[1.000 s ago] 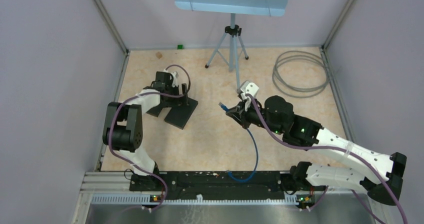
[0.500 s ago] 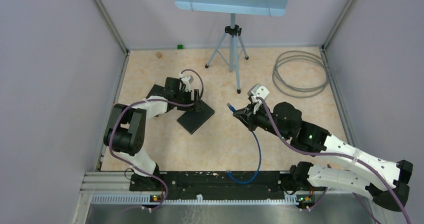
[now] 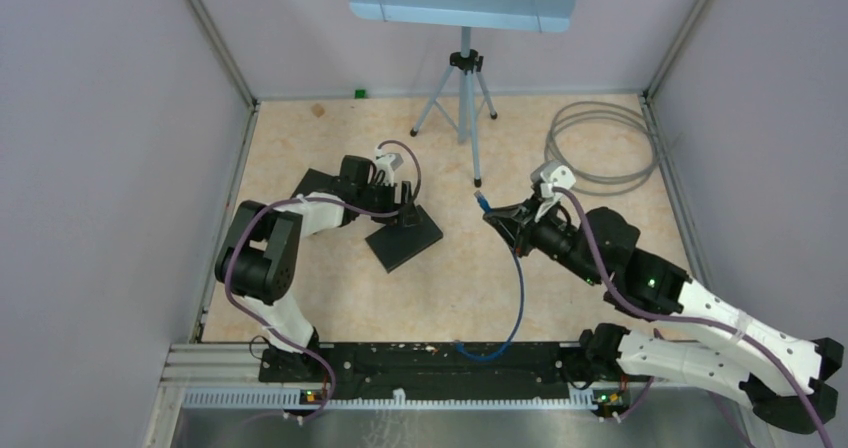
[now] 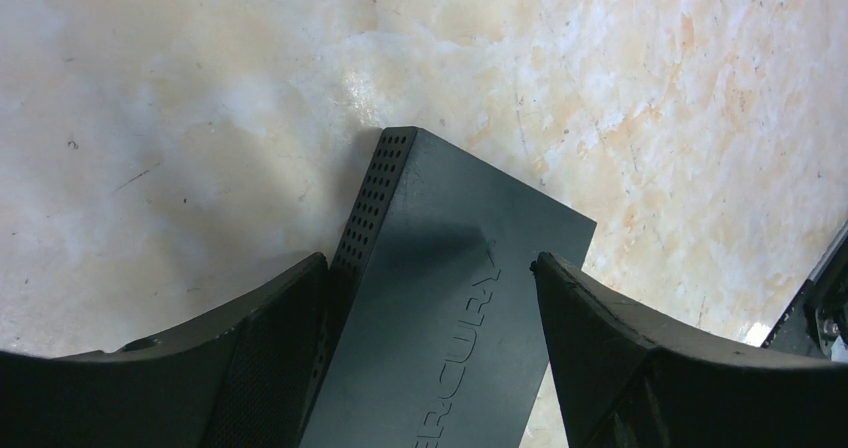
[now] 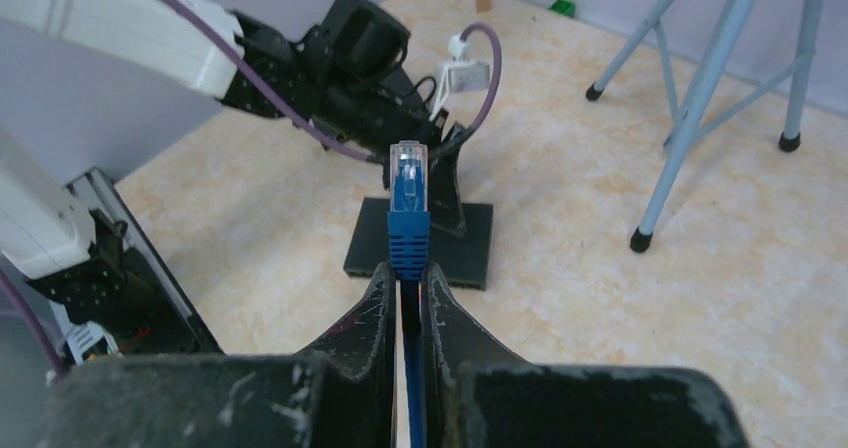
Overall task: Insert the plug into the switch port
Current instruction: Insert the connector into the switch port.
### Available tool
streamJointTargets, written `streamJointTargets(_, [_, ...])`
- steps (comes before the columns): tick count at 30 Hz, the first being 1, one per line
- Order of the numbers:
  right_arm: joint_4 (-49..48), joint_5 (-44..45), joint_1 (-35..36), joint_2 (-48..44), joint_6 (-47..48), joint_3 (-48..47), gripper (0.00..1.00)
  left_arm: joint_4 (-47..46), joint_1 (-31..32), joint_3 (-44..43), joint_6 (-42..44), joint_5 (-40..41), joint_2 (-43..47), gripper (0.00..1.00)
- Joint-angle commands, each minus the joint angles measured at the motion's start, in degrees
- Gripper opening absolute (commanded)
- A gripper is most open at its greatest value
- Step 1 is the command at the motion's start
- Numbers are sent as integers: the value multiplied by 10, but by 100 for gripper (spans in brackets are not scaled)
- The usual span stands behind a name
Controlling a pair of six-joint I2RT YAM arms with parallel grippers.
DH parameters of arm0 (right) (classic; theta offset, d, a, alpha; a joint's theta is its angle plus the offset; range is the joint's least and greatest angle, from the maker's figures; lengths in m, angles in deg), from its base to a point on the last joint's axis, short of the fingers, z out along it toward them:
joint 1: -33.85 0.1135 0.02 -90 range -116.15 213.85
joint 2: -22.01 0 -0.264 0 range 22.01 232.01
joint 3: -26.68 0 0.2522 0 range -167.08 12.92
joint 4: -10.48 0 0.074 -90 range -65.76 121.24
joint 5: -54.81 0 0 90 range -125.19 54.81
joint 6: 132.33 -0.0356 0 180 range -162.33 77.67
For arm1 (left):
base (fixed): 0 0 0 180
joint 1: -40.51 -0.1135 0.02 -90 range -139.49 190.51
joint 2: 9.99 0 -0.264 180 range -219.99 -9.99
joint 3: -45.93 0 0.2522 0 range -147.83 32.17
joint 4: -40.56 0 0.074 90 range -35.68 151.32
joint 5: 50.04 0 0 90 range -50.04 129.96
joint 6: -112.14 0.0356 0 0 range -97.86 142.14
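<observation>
Toward the left of the bench (image 3: 300,138), lying on the surface: black Mercury switch (image 4: 440,298), straddled by the left jaws, wide open and not pinching it, vented side wall against one of them. Well apart to the right, up off the bench: RJ45 plug (image 5: 407,183), clear tip aimed toward the switch, blue boot nipped tight between the right jaws just behind the connector. Hanging from the boot in a slack curve down to the near rail (image 3: 400,356): blue patch cable (image 3: 519,288). Not yet inserted; no port face to be made out in any view, socket side unknown.

Likely handling, by judgement. Plug: light, hard, small, with a thin latch tab easily bent or snapped; best held on the rubbery boot close behind the clear body, leaving tip and tab free. Cable: soft and springy, apt to tug the plug sideways; worth leaving slack. Switch: light plastic box, probably quick to slide on the smooth bench under a push, so worth clamping across its width and bracing against the thrust. Next: square the plug to a socket, then push straight and gently until latched
</observation>
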Motion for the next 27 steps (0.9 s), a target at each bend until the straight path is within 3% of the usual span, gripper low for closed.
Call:
streamJointTargets(1, [-12,42,-1,-8,-12,-69,0,44,9,15,5,15,-15,83])
streamJointTargets(9, [-6,97,-1,27,7,-127,0,45,9,8,-2,53,13,86])
streamJointTargets(19, [-126,171,-1,65,213,3,0,39,9,51,-44,153,64,97])
streamJointTargets(24, [-138,213,-1,117,204,35,0,21,8,82,-50,151,82,99])
streamJointTargets(27, [-118,234,-1,138,149,49,0,31,8,79,-52,154,74,99])
